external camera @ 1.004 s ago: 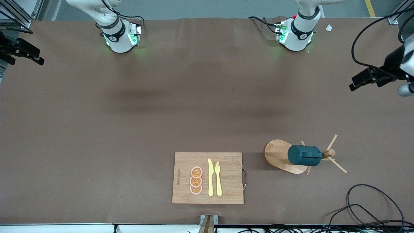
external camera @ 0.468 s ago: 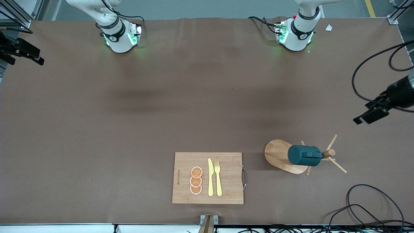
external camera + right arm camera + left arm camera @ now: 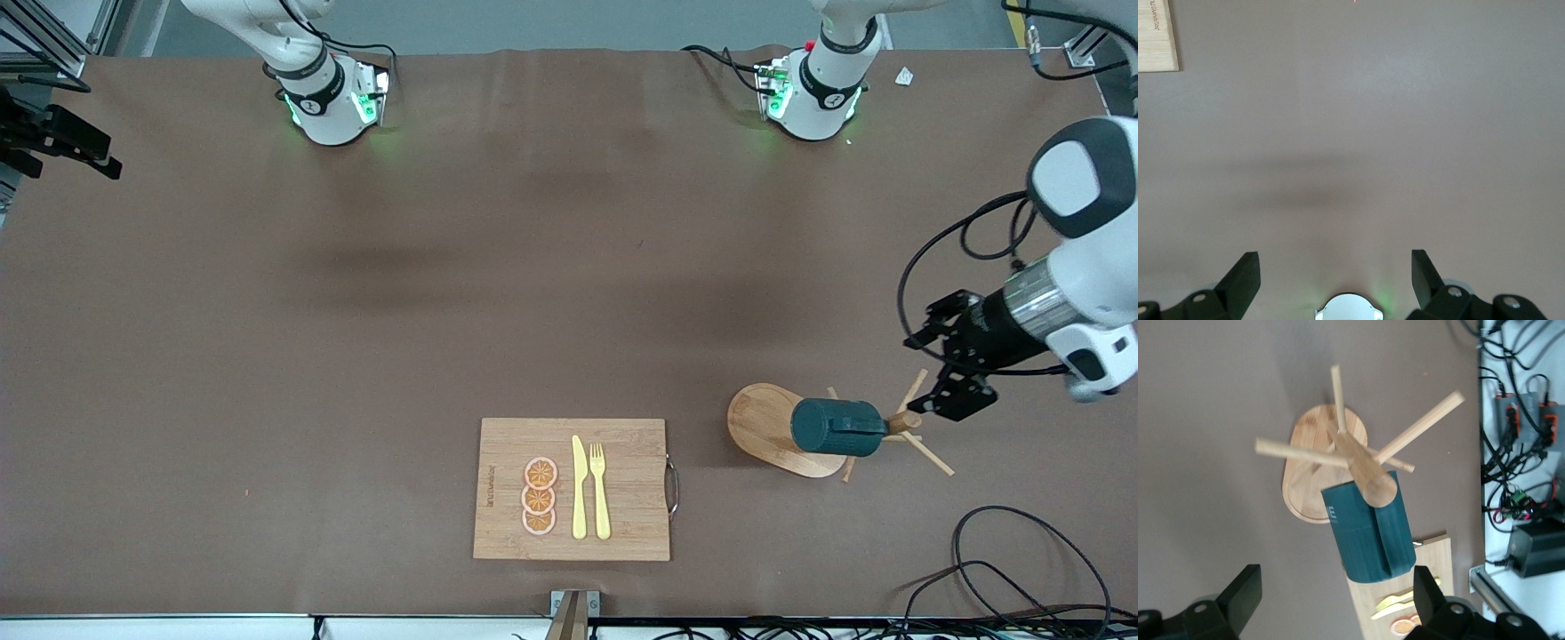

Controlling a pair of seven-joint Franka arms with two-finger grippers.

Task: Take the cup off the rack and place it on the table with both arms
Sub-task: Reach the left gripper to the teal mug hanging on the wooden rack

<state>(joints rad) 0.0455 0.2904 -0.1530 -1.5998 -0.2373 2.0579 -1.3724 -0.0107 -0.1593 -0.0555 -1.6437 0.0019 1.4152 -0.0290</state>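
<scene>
The dark teal cup [image 3: 836,427] hangs tipped on its side on the wooden rack [image 3: 765,425], near the post's top [image 3: 905,420]. The rack stands on the brown table [image 3: 356,356] toward the left arm's end. My left gripper [image 3: 929,373] hovers open just beside the rack's pegs, with nothing between its fingers. In the left wrist view the cup [image 3: 1368,533] and the rack's base [image 3: 1305,480] lie ahead of the open left gripper [image 3: 1338,600]. My right gripper [image 3: 105,156] waits at the table's edge by the right arm's end. The right wrist view shows this gripper [image 3: 1336,277] open over bare table.
A bamboo cutting board [image 3: 573,489] lies near the front camera's edge, beside the rack. On it are a yellow knife [image 3: 579,489], a fork [image 3: 599,489] and orange slices [image 3: 539,498]. Black cables [image 3: 1022,569] loop at the near corner.
The left arm has swung in from the table's edge and come down beside the rack's pegs. Its gripper stays open. The right arm, cup and rack have not moved.
</scene>
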